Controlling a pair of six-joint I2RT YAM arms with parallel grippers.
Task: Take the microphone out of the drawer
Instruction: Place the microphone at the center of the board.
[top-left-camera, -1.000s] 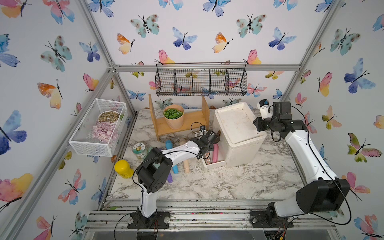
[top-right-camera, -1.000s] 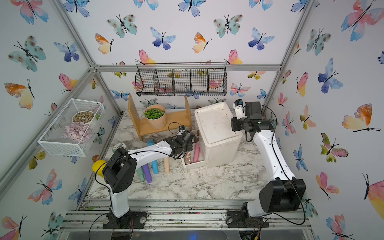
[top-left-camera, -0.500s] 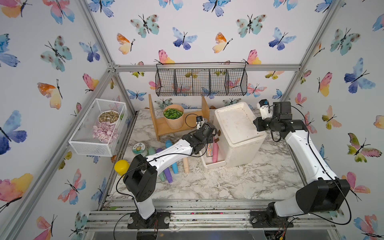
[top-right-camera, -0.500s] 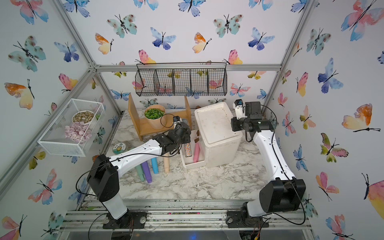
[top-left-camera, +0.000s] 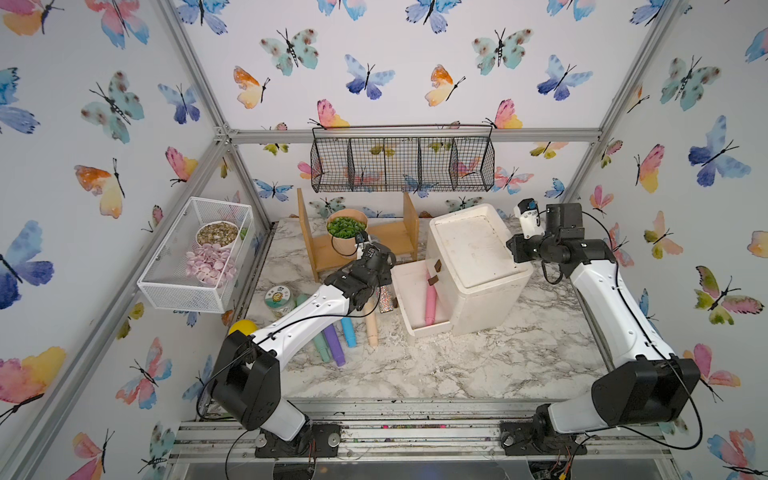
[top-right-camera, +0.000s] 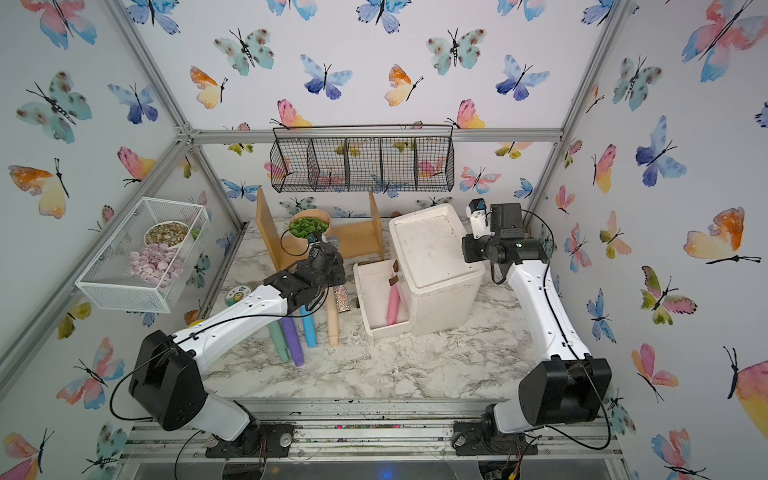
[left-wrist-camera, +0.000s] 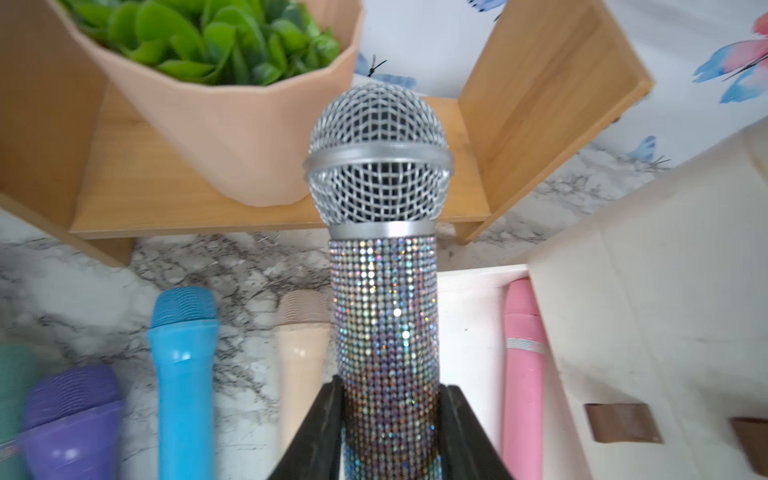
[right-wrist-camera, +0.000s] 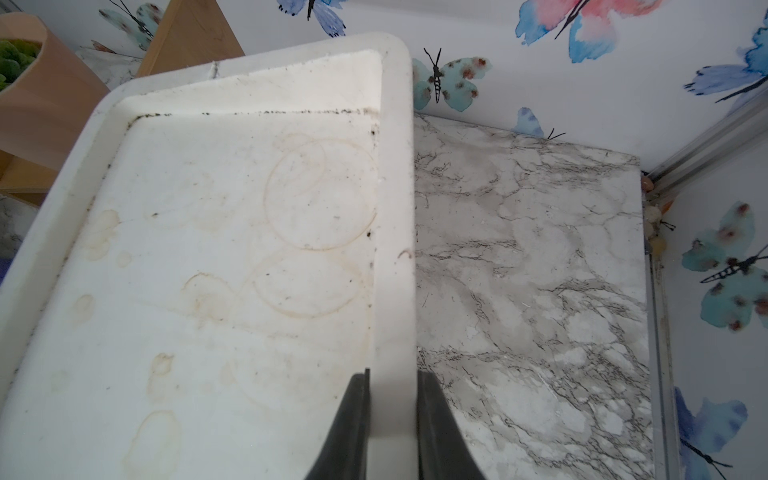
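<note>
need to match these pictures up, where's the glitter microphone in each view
Top view: glitter microphone, its handle showing beside the open drawer, under the left arm.
Top view: handle between the drawer and the beige microphone.
Left wrist: fills the middle, clamped in the left pincer.
Right wrist: not in it; the drawer unit shows.
Shared landmark: the plant pot, in all four.

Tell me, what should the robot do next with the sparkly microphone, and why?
Probably lower it onto the marble table beside the beige microphone. The left gripper holds the sparkly microphone by its handle, raised outside the open drawer, where only a pink microphone lies. The right gripper clamps the white box rim.
</note>
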